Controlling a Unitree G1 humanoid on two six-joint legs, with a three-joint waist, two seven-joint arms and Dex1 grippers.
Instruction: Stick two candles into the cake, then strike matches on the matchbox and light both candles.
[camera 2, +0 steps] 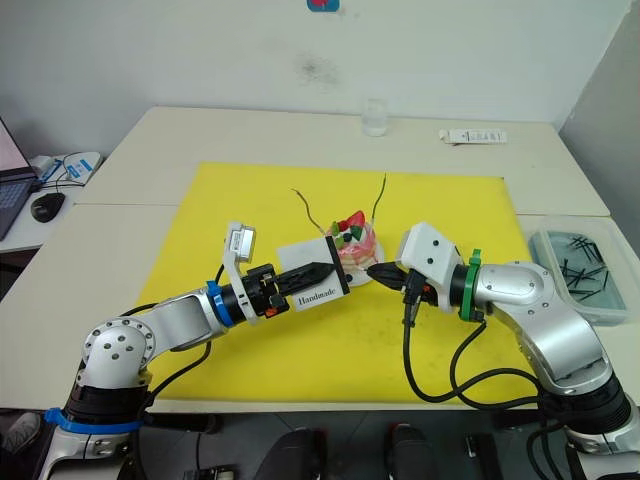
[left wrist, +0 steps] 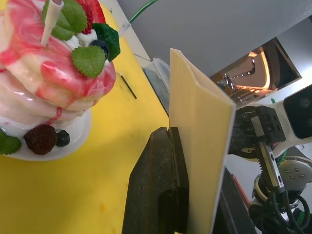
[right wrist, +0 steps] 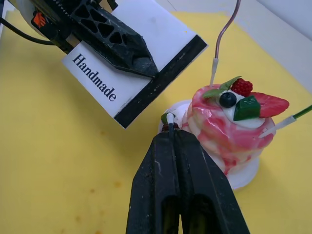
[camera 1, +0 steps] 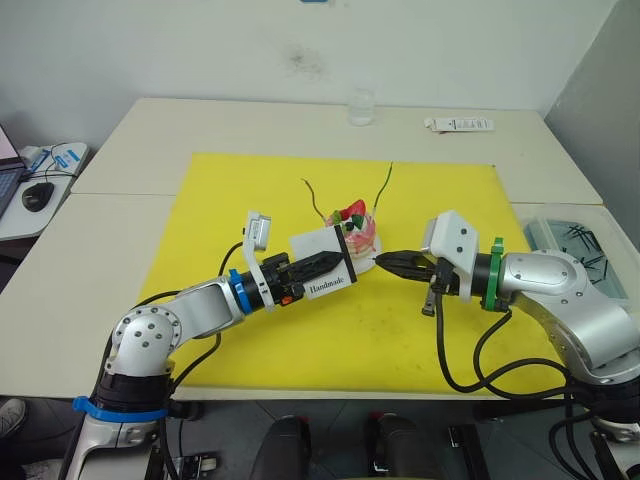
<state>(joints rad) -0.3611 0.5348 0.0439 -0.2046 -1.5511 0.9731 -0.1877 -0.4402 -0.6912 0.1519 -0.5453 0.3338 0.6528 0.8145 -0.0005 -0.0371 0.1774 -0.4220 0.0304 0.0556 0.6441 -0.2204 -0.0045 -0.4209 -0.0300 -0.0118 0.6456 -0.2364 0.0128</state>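
Matchbox (right wrist: 127,68) clamped in left gripper (camera 1: 325,264), black strip facing right gripper (right wrist: 169,127), which pinches a match (right wrist: 169,118) ready for striking.

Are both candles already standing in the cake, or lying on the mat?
In the cake: both candles rise from its top, one each side of the strawberry.

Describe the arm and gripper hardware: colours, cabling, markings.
Both arms are silver-grey metal with rounded joint housings. The left gripper has black lattice-patterned fingers, a blue wrist ring, a small orange tag and a white camera bracket. The right gripper has black fingers, a green wrist ring and a white boxy camera housing. Black cables loop loosely under each forearm.
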